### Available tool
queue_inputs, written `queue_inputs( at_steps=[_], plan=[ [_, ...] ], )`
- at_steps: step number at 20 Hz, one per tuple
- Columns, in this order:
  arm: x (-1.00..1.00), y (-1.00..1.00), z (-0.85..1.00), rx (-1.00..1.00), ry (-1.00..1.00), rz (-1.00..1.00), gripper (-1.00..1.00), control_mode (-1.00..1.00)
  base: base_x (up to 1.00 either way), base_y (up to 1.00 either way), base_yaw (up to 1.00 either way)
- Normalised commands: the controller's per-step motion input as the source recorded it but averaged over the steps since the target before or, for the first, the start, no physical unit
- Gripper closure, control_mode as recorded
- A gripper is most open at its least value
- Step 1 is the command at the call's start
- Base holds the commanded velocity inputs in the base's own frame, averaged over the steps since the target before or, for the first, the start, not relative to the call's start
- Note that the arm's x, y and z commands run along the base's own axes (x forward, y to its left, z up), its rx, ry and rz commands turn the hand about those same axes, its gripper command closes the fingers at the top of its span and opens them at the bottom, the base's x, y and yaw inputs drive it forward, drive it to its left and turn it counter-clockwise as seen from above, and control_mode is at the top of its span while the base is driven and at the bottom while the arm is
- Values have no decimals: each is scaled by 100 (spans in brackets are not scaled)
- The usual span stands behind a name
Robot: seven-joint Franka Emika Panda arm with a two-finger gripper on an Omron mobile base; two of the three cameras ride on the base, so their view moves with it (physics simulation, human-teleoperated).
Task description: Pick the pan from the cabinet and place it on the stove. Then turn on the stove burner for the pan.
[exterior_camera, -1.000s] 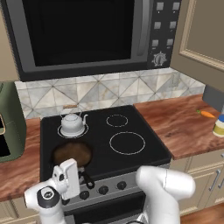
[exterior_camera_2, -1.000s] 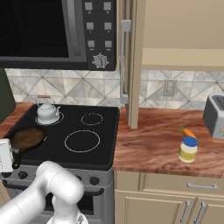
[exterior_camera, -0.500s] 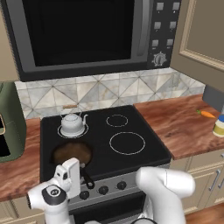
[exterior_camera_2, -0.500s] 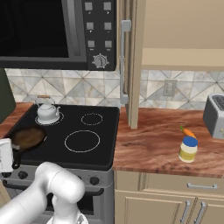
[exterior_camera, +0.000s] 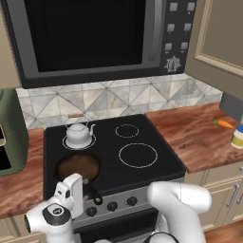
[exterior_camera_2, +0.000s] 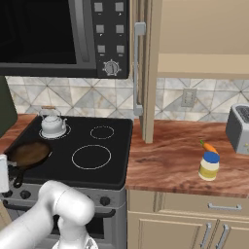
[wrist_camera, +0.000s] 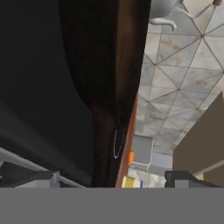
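I see the cabinet standing open on the right above the table, with no pan inside as far as I can see, so I judge the pick part done. The stove carries the pan on its front-left zone, flat on the glass, handle pointing toward the front edge over the knob row; the kettle sits just behind it on the back-left ring. So placing looks finished too. My gripper sits at the pan's handle end, low at the stove front, and in the hand view the fingers stand wide apart with the handle still between them, so I call it released. What's left, I reckon, is the burner step: none of the knobs looks turned, though they're too small to be sure, and I can't see any ring glowing. I can't tell which knob serves the pan's zone.
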Motion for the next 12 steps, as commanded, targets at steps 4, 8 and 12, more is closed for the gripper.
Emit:
queue_inputs(
  at_steps=[4,8,12],
  plan=[
    [-42,40,0,0,0,3,-100,-100,0,0,0],
    [-45,32,0,0,0,3,-100,-100,0,0,0],
    [-44,28,0,2,0,4,-100,-100,0,0,0]
  ],
)
